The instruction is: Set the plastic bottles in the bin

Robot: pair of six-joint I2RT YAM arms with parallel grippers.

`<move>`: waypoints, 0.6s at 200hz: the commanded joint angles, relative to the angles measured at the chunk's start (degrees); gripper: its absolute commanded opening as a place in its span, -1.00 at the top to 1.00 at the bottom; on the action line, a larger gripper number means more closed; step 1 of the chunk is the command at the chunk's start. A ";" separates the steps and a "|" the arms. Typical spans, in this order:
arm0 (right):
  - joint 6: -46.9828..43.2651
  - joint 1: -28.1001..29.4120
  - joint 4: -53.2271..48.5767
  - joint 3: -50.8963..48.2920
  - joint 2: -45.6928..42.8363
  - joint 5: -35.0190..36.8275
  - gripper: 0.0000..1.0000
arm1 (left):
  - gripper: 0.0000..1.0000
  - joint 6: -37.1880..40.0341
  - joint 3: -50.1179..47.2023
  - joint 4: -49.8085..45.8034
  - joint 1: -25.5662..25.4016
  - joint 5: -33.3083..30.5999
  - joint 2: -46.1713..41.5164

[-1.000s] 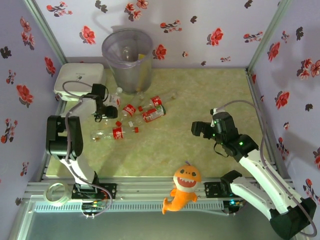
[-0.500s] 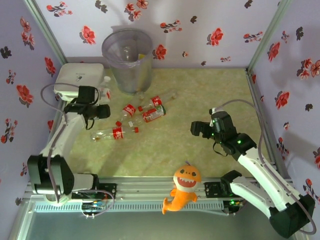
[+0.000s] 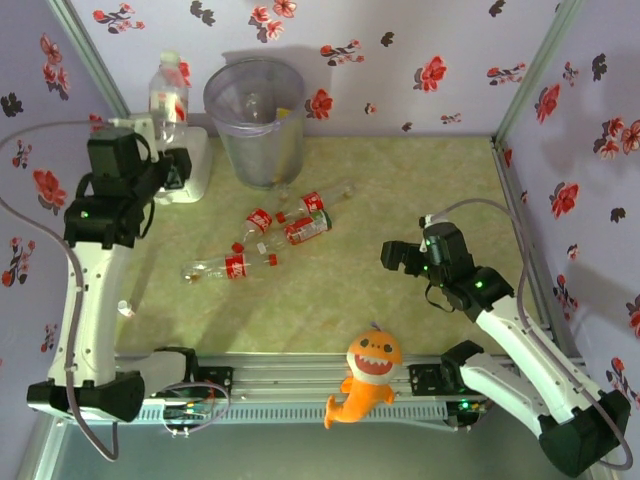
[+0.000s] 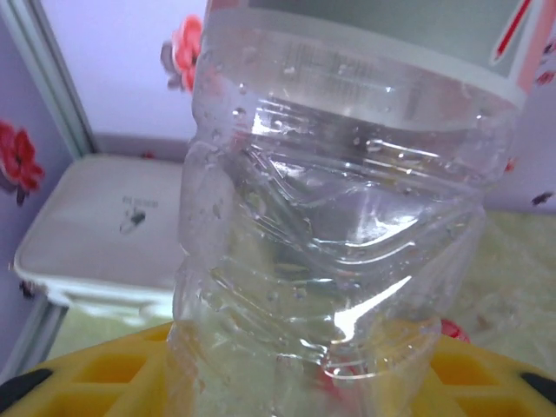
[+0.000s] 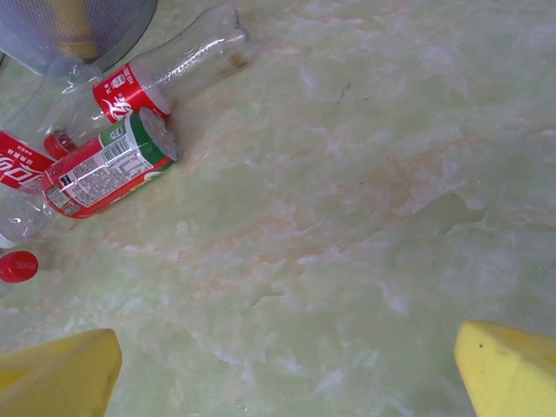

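Overhead view: left gripper [image 3: 166,148] is high in the upper left of the frame, its fingers pinching a clear, red-labelled lifted bottle [image 3: 167,88] upright. A second ago this gripper was low on the bench [image 3: 400,180] among the lying bottles. Since then the arm has swung up and left, so one bottle is off the bench and ready to drop. It hangs left of the bin [image 3: 262,150], not over its mouth. The bin, a translucent grey bucket at upper centre, already holds what looks like a clear bottle and something yellow. Four or so remaining bottles [image 3: 258,221] lie scattered centre left, just below the bin. A flat white box [image 3: 195,160] sits left of the bin, partly under the arm. Right gripper [image 3: 400,258], centre right, has not moved. An orange plush shark [image 3: 372,365] sits near the bottom edge.

Left wrist view: the lifted bottle [image 4: 339,261], crumpled and clear, stands close to the lens, clamped between yellow fingers [image 4: 95,378] at the bottom. The white box [image 4: 113,226] lies behind it at left.

Right wrist view: yellow fingers [image 5: 56,373] are spread wide in the lower corners, holding nothing, above bare bench [image 5: 391,174]. Remaining bottles [image 5: 109,169] lie at upper left beside the red cap [image 5: 17,266] of another mostly out of frame. The bin [image 5: 87,26] is in the top left corner, yellow showing through its wall.
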 commanded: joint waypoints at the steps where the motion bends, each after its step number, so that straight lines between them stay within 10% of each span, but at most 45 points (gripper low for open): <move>1: 0.57 -0.34 -0.78 1.33 -0.95 0.74 -0.99 | 0.86 2.90 4.65 -1.35 -0.34 1.25 4.65; 120: 1.45 -0.32 -7.19 0.50 -8.46 1.49 -0.99 | 1.00 4.56 29.42 9.15 -0.50 10.26 31.60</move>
